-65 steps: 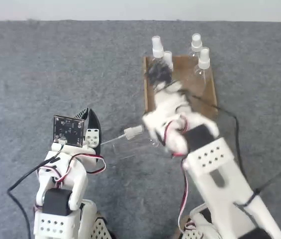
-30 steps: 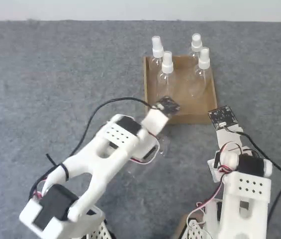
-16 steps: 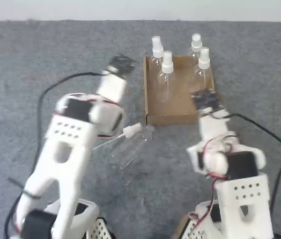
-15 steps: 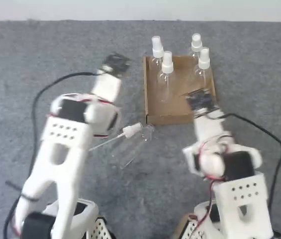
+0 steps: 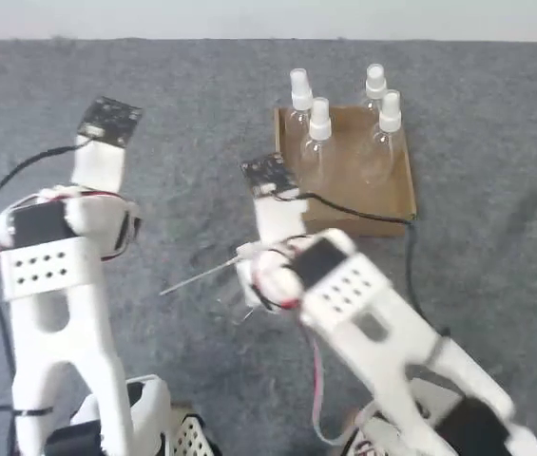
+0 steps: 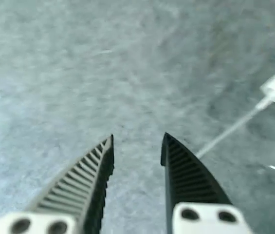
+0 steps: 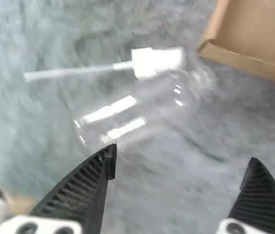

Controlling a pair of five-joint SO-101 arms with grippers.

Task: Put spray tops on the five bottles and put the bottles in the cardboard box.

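Right wrist view: right end effector (image 7: 182,155) wide over lying bottle (image 7: 127,117). High view: four capped bottles (image 5: 317,152) in cardboard box (image 5: 396,211), upper centre; left end effector (image 6: 138,138) narrow.

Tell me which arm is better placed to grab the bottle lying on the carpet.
Right. The right gripper, open, hangs directly over the bottle beside the box. The left gripper is over carpet, off to the side.
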